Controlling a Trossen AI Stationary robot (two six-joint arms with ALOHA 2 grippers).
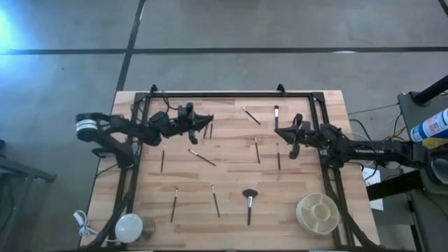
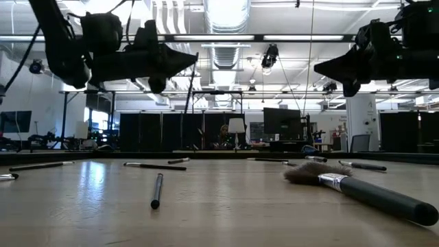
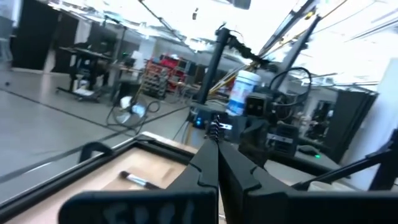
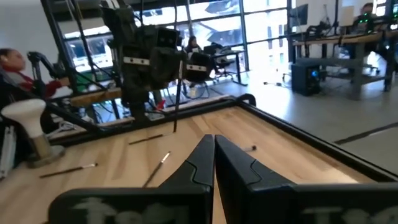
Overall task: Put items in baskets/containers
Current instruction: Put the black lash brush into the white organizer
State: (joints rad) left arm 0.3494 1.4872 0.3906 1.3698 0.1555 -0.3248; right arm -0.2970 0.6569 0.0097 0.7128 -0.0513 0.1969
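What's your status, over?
Left gripper and right gripper shut, left holding a thin brush, right empty, raised above the table. Brushes scattered loose. Tub holds none. Nothing in the way.

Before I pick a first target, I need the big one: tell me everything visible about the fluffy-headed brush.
The fluffy-headed brush lies flat on the wooden table, near its front edge, left of the cream tub. It has a dark fanned bristle head, a shiny metal ferrule and a long black handle. The head points toward the table's far side. Nothing touches it; both arms hang well above.
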